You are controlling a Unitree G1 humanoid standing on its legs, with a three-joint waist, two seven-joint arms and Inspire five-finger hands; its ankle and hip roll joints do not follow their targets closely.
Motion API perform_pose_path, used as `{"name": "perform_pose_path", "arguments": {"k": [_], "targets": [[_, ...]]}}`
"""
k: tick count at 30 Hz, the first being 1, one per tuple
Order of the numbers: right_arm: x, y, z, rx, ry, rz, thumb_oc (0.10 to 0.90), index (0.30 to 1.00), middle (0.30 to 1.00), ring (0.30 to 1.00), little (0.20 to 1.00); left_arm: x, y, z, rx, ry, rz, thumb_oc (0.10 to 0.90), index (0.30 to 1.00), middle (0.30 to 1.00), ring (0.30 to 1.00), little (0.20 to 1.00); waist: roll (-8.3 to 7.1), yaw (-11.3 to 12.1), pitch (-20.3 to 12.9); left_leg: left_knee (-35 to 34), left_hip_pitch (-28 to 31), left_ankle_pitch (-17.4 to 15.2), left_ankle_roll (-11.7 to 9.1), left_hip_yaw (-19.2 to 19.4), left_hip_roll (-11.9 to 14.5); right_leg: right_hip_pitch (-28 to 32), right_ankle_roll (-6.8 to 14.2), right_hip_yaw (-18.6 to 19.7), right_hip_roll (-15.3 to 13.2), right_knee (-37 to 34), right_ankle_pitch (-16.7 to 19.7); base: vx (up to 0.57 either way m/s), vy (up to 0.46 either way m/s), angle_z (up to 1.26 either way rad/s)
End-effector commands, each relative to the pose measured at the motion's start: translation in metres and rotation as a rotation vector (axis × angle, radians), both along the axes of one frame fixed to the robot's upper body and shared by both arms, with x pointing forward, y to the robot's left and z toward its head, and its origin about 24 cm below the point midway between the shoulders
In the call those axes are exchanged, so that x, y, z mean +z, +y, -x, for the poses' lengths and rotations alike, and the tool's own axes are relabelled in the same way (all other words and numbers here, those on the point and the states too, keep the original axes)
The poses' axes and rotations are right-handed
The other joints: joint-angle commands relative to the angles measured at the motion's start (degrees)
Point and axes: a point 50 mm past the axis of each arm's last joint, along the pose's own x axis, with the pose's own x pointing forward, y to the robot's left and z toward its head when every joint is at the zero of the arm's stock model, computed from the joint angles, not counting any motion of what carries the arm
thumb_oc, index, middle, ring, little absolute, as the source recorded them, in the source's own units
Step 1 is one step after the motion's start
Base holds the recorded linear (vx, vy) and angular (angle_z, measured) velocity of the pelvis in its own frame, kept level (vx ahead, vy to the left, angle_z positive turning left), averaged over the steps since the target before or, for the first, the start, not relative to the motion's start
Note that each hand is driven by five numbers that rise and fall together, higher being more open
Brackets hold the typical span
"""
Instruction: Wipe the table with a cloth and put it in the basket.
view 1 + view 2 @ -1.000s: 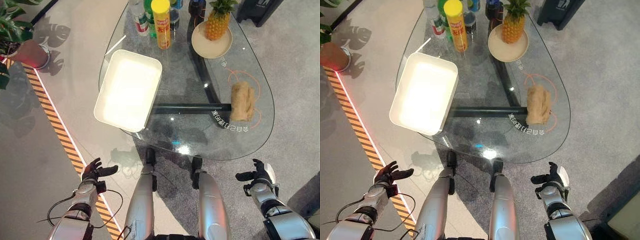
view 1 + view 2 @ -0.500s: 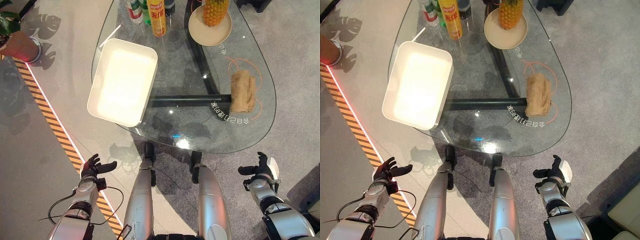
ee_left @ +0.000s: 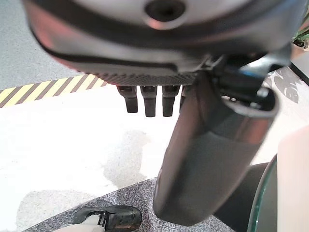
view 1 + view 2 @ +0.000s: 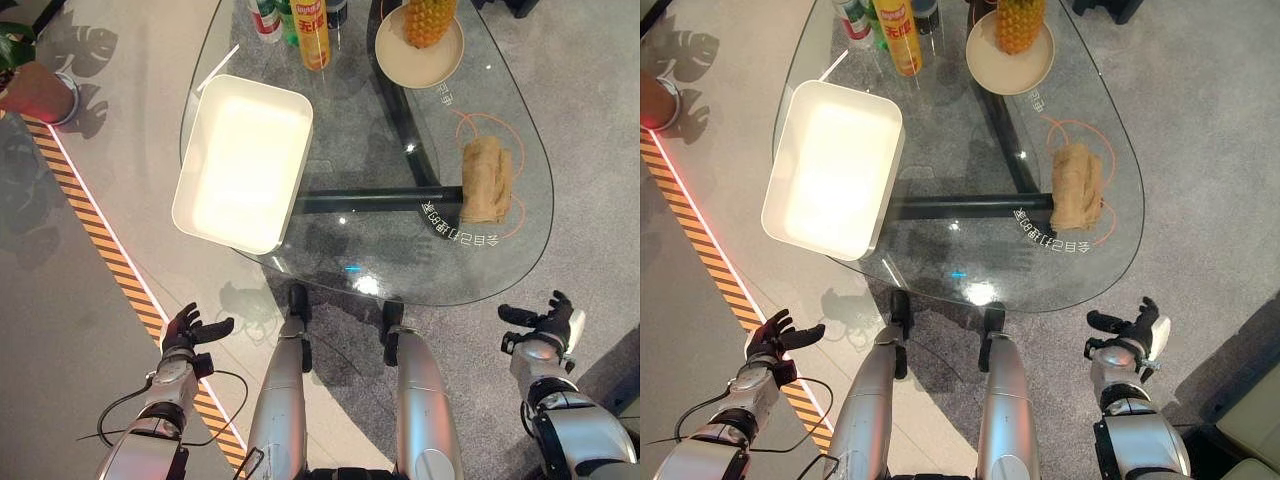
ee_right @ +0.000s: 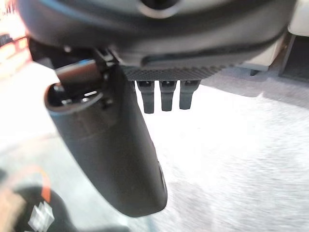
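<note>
Left eye view: both hands hang low over the floor, short of the glass table's near edge.

Nearest, the left hand [image 4: 186, 333] and right hand [image 4: 548, 318] spread relaxed fingers, holding nothing, with bare floor around each. Beyond them the rounded clear glass table [image 4: 380, 285] curves outward. A crumpled tan cloth [image 4: 486, 180] lies near its right rim, untouched. The white rectangular basket [image 4: 243, 162] overhangs the left edge. Farthest stand a pineapple [image 4: 430, 20] on a round plate [image 4: 420, 60], a yellow can [image 4: 312, 32] and bottles [image 4: 264, 18].
</note>
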Motion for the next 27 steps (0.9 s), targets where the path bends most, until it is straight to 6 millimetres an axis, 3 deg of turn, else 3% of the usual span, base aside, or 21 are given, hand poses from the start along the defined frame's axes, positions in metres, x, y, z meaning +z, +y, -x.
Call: {"name": "perform_pose_path", "arguments": {"k": [1,2,10,22,27], "targets": [[0.037,-0.042,0.014,-0.177,-0.136,0.119,0.8,0.9,0.9,0.9,0.9,0.007,0.023,0.008,0.085,-0.022,-0.033,0.8,0.9,0.9,0.9,0.9,-1.34,0.29,-0.4,8.01,-0.89,-8.66,2.95,-0.19,-3.84,2.61,0.32,-1.48,1.4,-6.73,4.65,0.0,0.0,0.0],[0.05,-0.048,0.013,-0.23,-0.176,0.137,0.8,0.9,0.9,0.9,0.9,0.008,0.025,0.007,0.083,-0.022,-0.032,0.8,0.9,0.9,0.9,0.9,-1.29,0.47,-0.4,7.72,-0.55,-8.94,2.97,-0.1,-3.85,2.9,0.4,-1.8,1.29,-6.83,4.33,0.0,0.0,0.0],[0.086,-0.063,0.014,-0.382,-0.317,0.204,0.8,0.9,0.9,0.9,0.9,0.015,0.029,0.002,0.091,-0.034,-0.034,0.8,0.9,0.9,0.9,0.9,-1.25,0.5,-0.4,6.18,-0.68,-8.13,3.1,-0.14,-3.95,2.72,0.47,-2.36,1.32,-7.76,4.85,0.0,-0.002,0.0],[0.139,-0.03,-0.013,-0.299,-0.594,0.33,0.8,0.9,0.9,0.9,0.9,0.019,0.026,-0.003,0.099,-0.048,-0.026,0.8,0.9,0.9,0.9,0.9,-1.55,-0.51,-0.4,5.14,-0.83,-7.87,2.91,-0.07,-3.93,2.46,0.45,-2.34,1.34,-8.91,5.08,0.0,0.0,0.0],[0.158,-0.002,-0.026,-0.182,-0.691,0.363,0.8,0.9,0.9,0.9,0.9,0.017,0.024,-0.002,0.1,-0.045,-0.022,0.8,0.9,0.9,0.9,0.9,-1.54,-0.89,-0.4,4.89,-0.51,-8.08,2.84,0.04,-4.05,2.74,0.26,-2.15,1.43,-9.22,4.7,0.0,0.0,0.0]]}}
